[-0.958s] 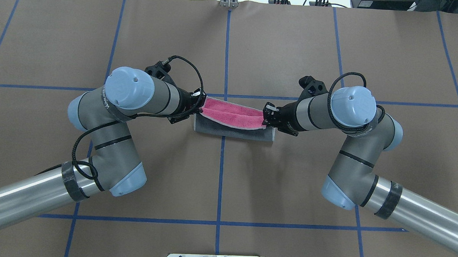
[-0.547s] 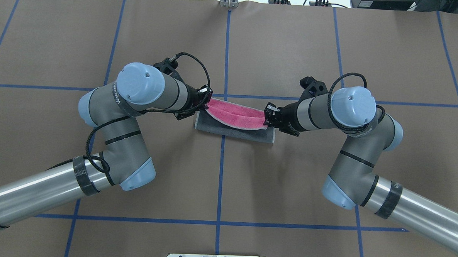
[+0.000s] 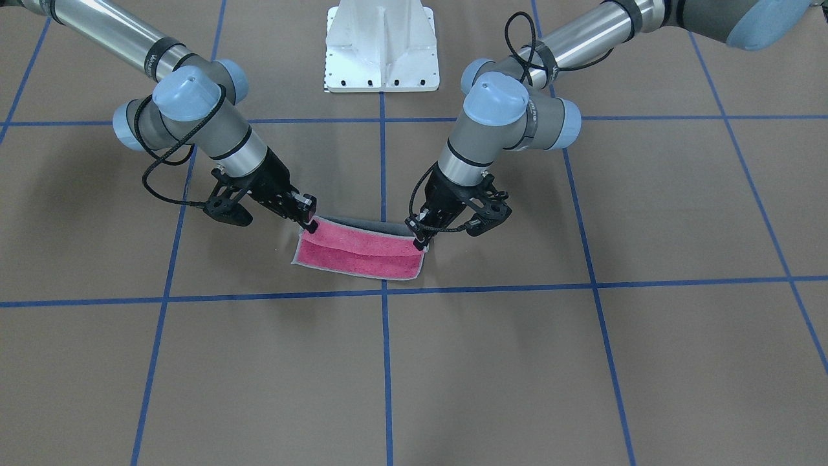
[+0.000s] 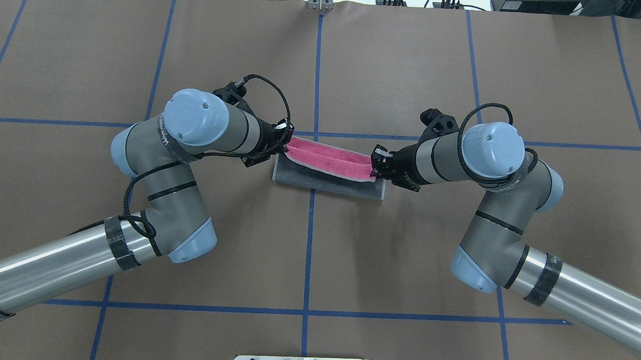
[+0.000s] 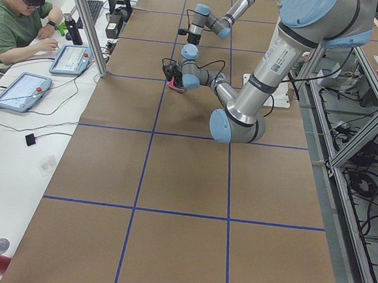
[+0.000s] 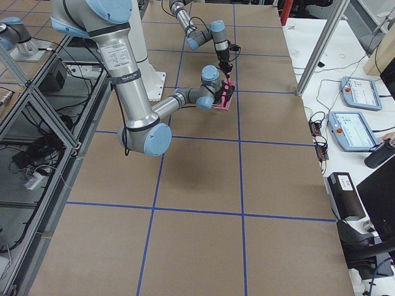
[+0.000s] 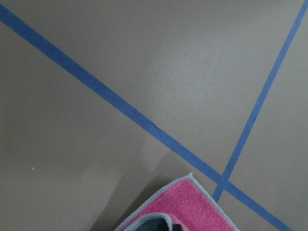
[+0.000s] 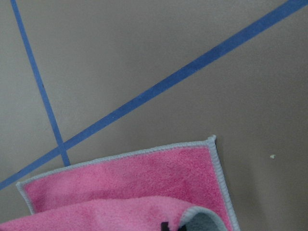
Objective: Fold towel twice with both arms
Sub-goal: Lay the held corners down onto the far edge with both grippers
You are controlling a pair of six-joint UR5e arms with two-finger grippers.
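The towel [image 4: 326,164] lies near the table's middle, half folded, with its pink face up and a dark grey band [image 4: 326,183] along the near edge. In the front-facing view its pink face [image 3: 359,257] hangs from both grippers. My left gripper [image 4: 285,140] is shut on the towel's left corner [image 3: 420,243]. My right gripper [image 4: 374,166] is shut on its right corner [image 3: 312,224]. Both hold the raised edge a little above the table. The wrist views show pink cloth with a light grey hem [image 7: 185,204] [image 8: 144,185].
Blue tape lines [image 4: 317,66] cross the brown table cover. The white pedestal base [image 3: 381,45] stands behind the arms. An operator [image 5: 22,17] sits at a side desk with tablets [image 5: 71,59] past the far table edge.
The left arm moved right and away from the robot, then held. The raised pink edge of the towel has drawn tighter and moved slightly away from the robot over the grey band.
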